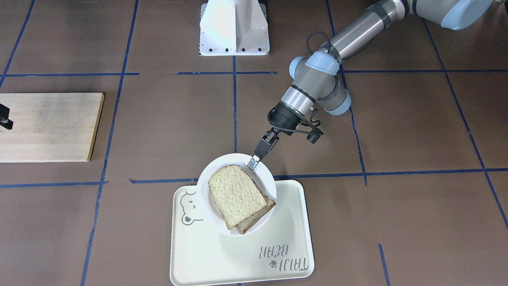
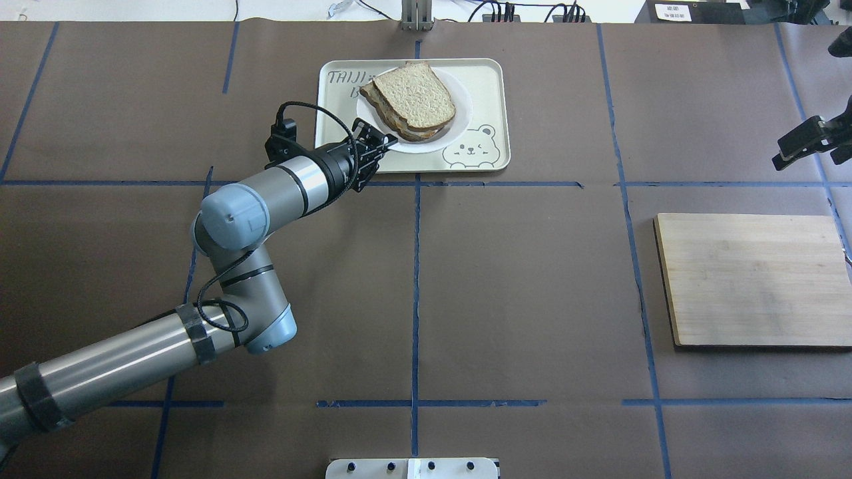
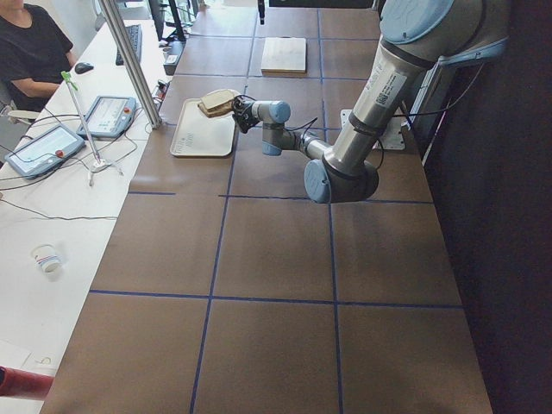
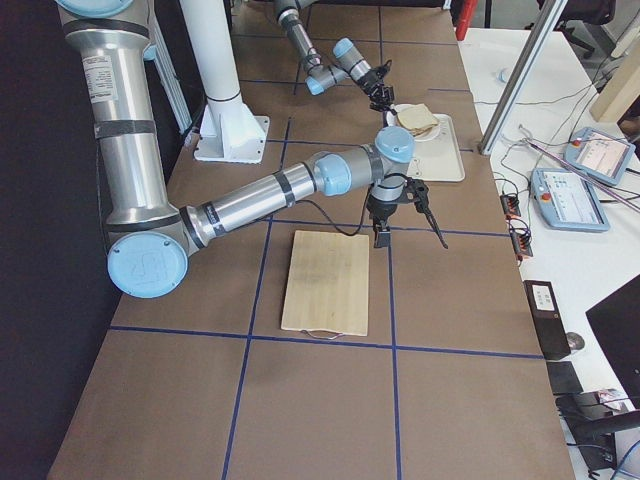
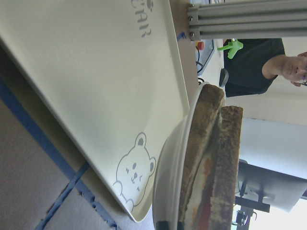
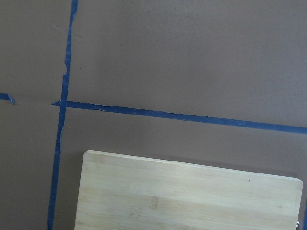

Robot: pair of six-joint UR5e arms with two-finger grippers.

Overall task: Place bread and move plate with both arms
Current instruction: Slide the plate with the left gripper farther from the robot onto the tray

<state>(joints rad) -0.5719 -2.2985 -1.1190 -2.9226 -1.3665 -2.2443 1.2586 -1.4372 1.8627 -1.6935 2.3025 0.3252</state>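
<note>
Bear tray point(image 1: 222, 254) under plate point(image 1: 222, 161), on brown blue-taped tbl point(image 1: 416, 131).

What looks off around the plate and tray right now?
The stack, and the plate held up off the tray. The plain wholemeal bread slice lies skewed on the toasted slice beneath it, whose crust corner pokes out to the rim of the small round white plate. The left gripper pinches the plate's robot-side rim.

The bread point(image 1: 236, 193) is speckled beige with a brown crust, the plate point(image 1: 205, 187) plain white, the tray point(image 1: 238, 260) cream with a grey bear drawing and lettering. The surface point(image 1: 166, 127) is dull brown under a grid of blue tape lines, the board point(image 1: 47, 127) pale wood.
</note>
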